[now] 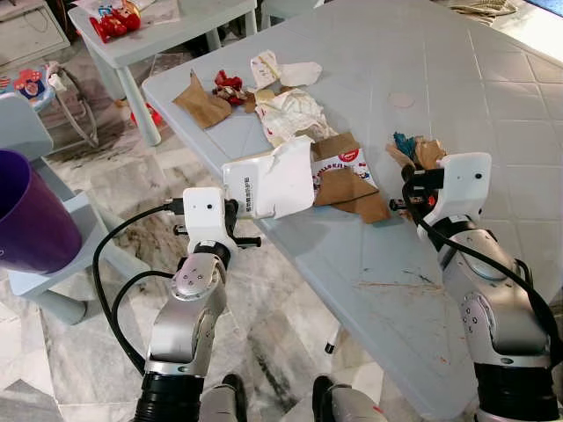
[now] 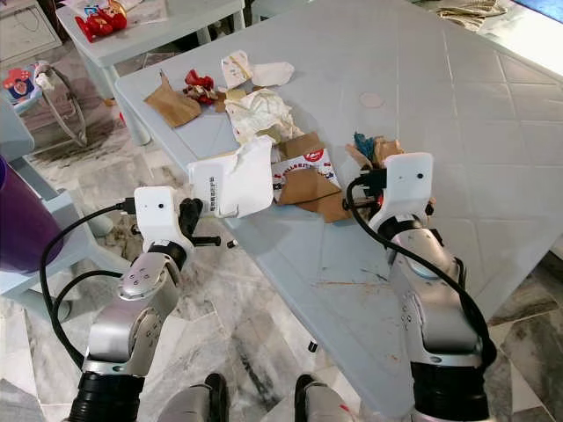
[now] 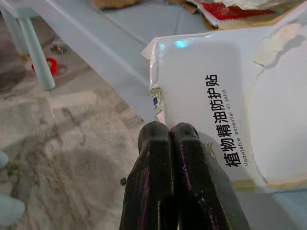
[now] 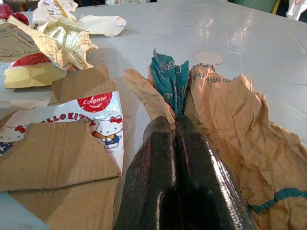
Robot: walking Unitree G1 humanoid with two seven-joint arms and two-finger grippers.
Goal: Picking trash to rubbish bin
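At the table's edge point(image 1: 290, 233), the left gripper point(image 3: 170, 139) pinches the torn white box point(image 1: 273, 185) for binning, while the right gripper point(image 4: 175, 127) clamps a brown paper bag point(image 4: 230, 120).

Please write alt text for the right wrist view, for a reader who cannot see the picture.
The right gripper, fingers shut, pinches a crumpled brown and teal paper bag on a pale table. Beside it lie a flattened toothpaste box and crumpled wrappers.

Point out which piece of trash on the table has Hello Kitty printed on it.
The flattened Colgate box, lying partly under a brown cardboard piece near the table's front edge. It alone carries cartoon print and a red logo; the white box has only black text.
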